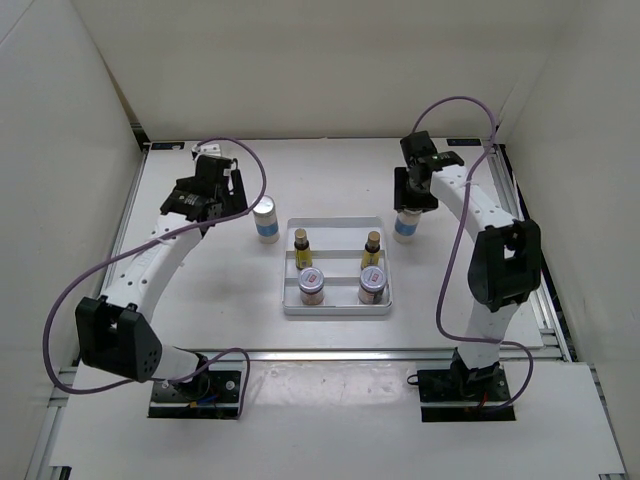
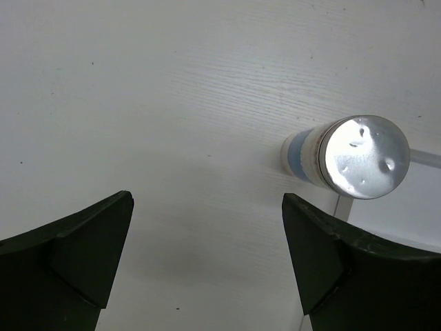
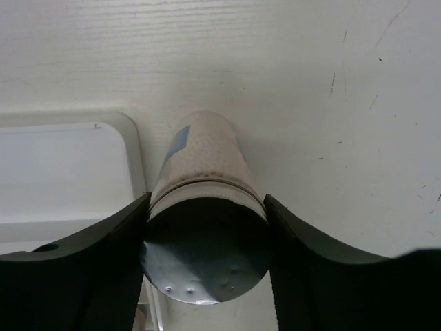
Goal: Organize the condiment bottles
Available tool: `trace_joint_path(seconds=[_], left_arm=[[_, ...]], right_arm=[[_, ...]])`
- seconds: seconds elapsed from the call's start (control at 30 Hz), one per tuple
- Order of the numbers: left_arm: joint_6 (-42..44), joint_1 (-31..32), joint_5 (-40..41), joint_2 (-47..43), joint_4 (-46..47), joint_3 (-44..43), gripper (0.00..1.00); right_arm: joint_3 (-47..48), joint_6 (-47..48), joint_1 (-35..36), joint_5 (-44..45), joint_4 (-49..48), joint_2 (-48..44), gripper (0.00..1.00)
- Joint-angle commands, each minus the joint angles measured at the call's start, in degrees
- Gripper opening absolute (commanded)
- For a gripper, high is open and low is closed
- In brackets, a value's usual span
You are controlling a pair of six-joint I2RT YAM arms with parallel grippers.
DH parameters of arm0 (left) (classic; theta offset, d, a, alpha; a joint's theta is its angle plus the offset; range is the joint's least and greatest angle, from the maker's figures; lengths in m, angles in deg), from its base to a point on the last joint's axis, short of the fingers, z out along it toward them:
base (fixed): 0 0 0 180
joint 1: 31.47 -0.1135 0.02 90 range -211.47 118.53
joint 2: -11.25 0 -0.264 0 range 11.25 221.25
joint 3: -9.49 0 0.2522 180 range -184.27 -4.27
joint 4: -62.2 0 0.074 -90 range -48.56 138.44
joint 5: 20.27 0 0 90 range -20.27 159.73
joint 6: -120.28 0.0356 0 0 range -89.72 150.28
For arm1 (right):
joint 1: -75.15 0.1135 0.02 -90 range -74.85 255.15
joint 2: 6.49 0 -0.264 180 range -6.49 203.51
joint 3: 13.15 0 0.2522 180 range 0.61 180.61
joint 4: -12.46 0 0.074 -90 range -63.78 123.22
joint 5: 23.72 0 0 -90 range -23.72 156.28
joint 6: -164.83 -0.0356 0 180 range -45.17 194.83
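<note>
**Top view.** Two yellow bottles (image 1: 301,247) and two pinkish jars (image 1: 312,286) stand inside the white tray (image 1: 337,310). The left white bottle (image 1: 265,220) stands on the surface (image 1: 220,300) just left of the tray, and the right white bottle (image 1: 406,226) just right of it. The right arm reaches forward with its elbow raised and the right end effector (image 1: 413,205) pointing down onto its bottle. The left arm stretches forward, with the left end effector (image 1: 205,200) near the left white bottle but apart from it.

**Left wrist view.** The left end effector (image 2: 207,200) is released, its fingers wide over bare surface. The left white bottle (image 2: 344,157) stands upright beyond the right-hand finger, not between the two.

**Right wrist view.** The right end effector (image 3: 207,207) is clenched on the right white bottle (image 3: 203,172), with a finger pressed against each side just under the silver top. The tray's rim (image 3: 134,152) lies just beside it. The bottle looks rigid, light and smooth-walled. It is tall for its base, so it probably tips easily, and a hold high on the cylinder suits it.
</note>
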Motion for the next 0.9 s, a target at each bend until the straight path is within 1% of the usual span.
trace_joint_path(seconds=[0.0,0.03,0.13,0.2,0.33,0.37,0.53,0.57,0.67,0.87], left_arm=[[0.4,-0.1,-0.4,-2.4,1.8,1.8,1.0],[0.4,-0.1,-0.4,-2.4,1.8,1.8,1.0],[0.9,-0.1,-0.9,-4.3,3.9,3.9,1.0],[0.9,-0.1,-0.9,-6.4,6.0,5.3,1.0],[1.4,-0.1,0.1,-8.9,8.3,9.8,1.0],[1.4,-0.1,0.1,-8.9,9.0,10.5,1.0],[0.7,-0.1,-1.4,-10.1,10.3,11.6,1.0],[0.7,-0.1,-1.4,-10.1,10.8,11.6,1.0],[0.7,-0.1,-1.9,-9.4,11.5,11.6,1.0],[0.2,-0.1,-2.4,-6.6,12.0,11.6,1.0]], right_arm=[[3.3,-0.5,0.2,-0.9,0.7,-4.1,0.35],[3.3,0.2,0.2,-1.5,-0.9,-5.6,0.28],[3.9,2.1,3.0,-1.5,-1.5,-10.5,0.17],[5.0,2.6,5.1,-1.5,-1.5,-12.5,0.14],[5.8,3.9,8.3,-4.4,-1.5,-13.9,0.14],[5.0,3.9,8.8,-5.3,-2.3,-13.9,0.18],[1.8,3.9,12.1,-6.7,-3.5,-12.7,0.18],[1.1,3.9,12.1,-6.7,-4.5,-12.0,0.18],[-0.1,3.9,12.1,-6.7,-5.7,-9.6,0.22],[0.1,3.9,12.7,-6.2,-7.4,-5.1,0.22]])
